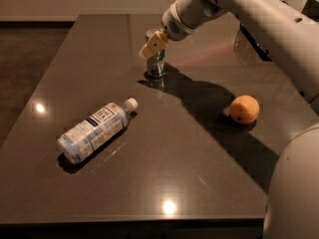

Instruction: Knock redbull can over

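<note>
The redbull can (156, 63) stands upright on the dark table (189, 153) at the back middle, its upper part partly covered by my gripper. My gripper (152, 45) reaches in from the upper right and its cream fingertips sit against the can's top, on its near left side. The white arm stretches back to the right above the table.
A clear plastic water bottle (95, 129) with a white cap lies on its side at front left. An orange (244, 108) sits to the right of centre. A dark wire rack (249, 39) stands at the back right. The table's front edge runs along the bottom.
</note>
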Controlling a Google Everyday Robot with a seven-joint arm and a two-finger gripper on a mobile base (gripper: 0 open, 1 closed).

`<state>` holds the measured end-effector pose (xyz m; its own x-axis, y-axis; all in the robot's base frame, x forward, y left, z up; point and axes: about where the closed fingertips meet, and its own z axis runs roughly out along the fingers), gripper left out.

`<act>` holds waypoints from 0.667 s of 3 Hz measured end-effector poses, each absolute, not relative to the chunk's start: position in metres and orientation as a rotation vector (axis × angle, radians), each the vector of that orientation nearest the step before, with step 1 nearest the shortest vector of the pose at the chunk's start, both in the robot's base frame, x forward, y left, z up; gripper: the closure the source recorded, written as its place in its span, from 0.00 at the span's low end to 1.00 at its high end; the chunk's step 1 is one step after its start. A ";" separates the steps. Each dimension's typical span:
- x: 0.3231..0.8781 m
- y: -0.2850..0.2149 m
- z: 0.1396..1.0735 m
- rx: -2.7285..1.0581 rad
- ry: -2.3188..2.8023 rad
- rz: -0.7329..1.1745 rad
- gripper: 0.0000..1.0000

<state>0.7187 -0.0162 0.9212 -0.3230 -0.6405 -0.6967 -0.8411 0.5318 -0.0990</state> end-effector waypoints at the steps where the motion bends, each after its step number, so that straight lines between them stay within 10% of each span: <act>1: 0.714 -0.012 0.920 -1.197 2.078 0.404 0.49; 2: 0.693 -0.013 0.932 -1.244 2.097 0.378 0.74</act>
<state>0.6931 -0.0132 0.9323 -0.3286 -0.6678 -0.6679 -0.8590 0.5053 -0.0826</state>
